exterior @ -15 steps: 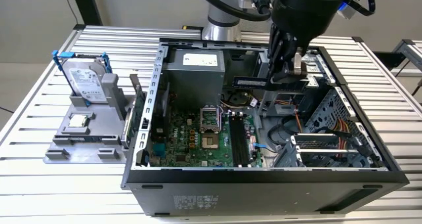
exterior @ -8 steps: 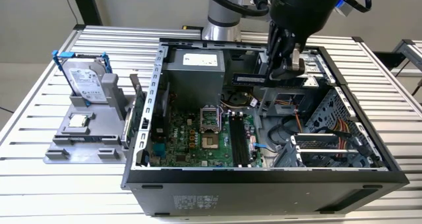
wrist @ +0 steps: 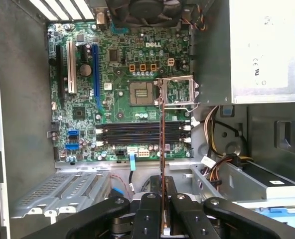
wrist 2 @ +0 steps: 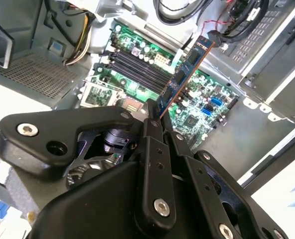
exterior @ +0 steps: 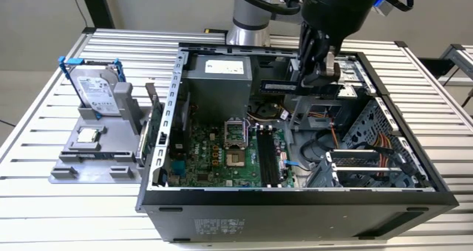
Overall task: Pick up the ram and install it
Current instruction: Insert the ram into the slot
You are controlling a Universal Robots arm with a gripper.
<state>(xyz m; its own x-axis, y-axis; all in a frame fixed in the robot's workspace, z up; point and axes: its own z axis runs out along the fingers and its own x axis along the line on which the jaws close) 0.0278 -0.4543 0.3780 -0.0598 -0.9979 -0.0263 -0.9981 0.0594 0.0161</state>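
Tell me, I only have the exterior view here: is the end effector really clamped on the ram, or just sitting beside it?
Observer: Clamped. In the second wrist view the end effector is shut on the middle of the ram, and one end of the stick juts out free beyond it.
Operator: Is it in a slot yet?
Observer: No. In the first wrist view the ram's thin edge crosses the black memory slots rather than lying along one of them, and the slots are all empty.
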